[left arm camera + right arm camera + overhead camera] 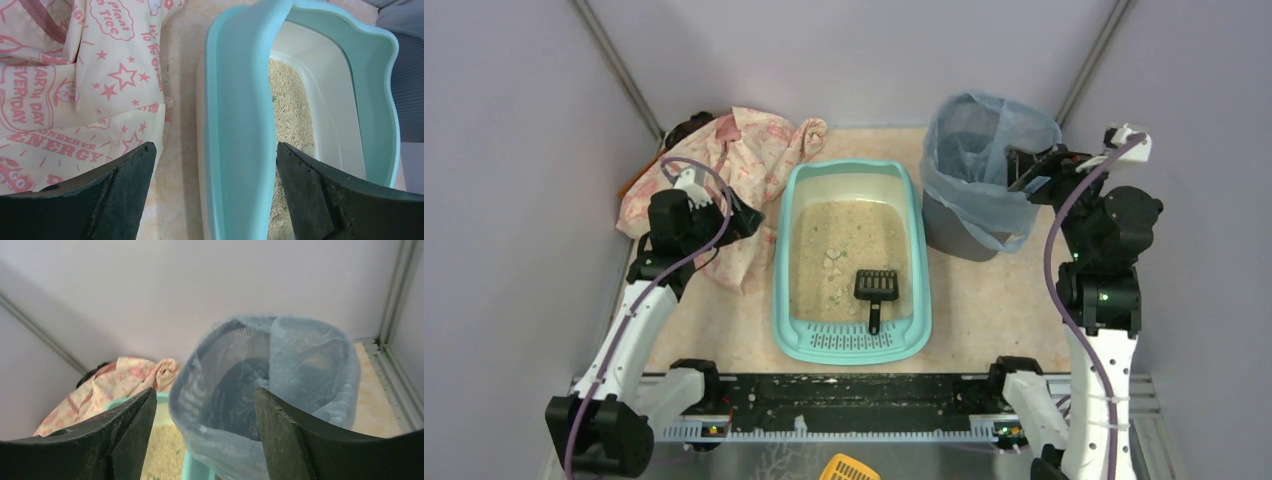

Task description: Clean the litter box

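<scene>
The litter box [781, 280] is showing a turquoise rim and cream inner walls, and the litter [839, 235] inside is looking beige with paler flecks. The scoop [876, 285] is showing black. The cloth [744, 165] is wearing pink stars and lettering on cream. The bin [952, 232] is showing grey under a translucent blue bag [984, 130]. The table [994, 300] is looking mottled beige. A yellow thing [848, 468], perhaps slotted, is showing at the bottom edge.

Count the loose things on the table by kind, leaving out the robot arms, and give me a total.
Litter box: 1
Black scoop: 1
Bin lined with a blue bag: 1
Printed cloth: 1
Total: 4
Not counted: dark shape behind the cloth, too hidden to tell.
</scene>
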Tool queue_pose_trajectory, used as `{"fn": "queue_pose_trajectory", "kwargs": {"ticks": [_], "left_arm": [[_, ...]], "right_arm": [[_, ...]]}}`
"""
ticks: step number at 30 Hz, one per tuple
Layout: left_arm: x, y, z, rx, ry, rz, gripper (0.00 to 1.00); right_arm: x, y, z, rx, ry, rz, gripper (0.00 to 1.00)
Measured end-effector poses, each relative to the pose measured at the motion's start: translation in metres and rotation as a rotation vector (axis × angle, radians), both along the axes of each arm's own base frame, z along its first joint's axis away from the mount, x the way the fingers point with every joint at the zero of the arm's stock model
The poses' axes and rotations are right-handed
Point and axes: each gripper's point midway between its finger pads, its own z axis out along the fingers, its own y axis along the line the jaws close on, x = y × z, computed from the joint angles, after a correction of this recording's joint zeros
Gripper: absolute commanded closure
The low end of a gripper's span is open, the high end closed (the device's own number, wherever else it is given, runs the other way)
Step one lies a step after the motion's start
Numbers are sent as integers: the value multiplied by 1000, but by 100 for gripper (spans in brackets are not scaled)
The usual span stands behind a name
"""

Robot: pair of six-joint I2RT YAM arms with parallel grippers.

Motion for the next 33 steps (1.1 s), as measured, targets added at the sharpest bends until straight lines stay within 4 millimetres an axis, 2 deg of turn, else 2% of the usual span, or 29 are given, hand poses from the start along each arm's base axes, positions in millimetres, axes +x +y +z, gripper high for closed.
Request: {"fn": "queue_pose_trajectory", "kwargs": {"ticks": [5,7,12,15,17,20,22,24,30,33], "left_arm": [[0,0,-1,1,3,1,2],[1,0,-2,2,7,1,2],[1,2,-3,6,9,10,1],[2,3,-4,10,10,16,1],[2,3,-3,11,9,17,2],[2,4,-4,14,9,19,2],[2,4,-3,15,5,19,5],[1,3,0,13,-4,14,8],[-7,-14,23,-21,-86,-89,7],[-15,-36,33,-49,-98,-184,12]], "right_arm": [[3,29,-18,-52,55,137,19],[5,48,-26,-71,85,208,15],[17,116,-37,-143,171,410,7],[30,167,-40,-211,216,505,5],[39,206,-62,-269,272,556,5],[39,235,-111,-340,386,597,14],[35,236,-147,-383,473,594,17],[28,229,-177,-426,555,574,17],[9,222,-220,-520,660,539,17],[3,211,-231,-538,681,492,17]]}}
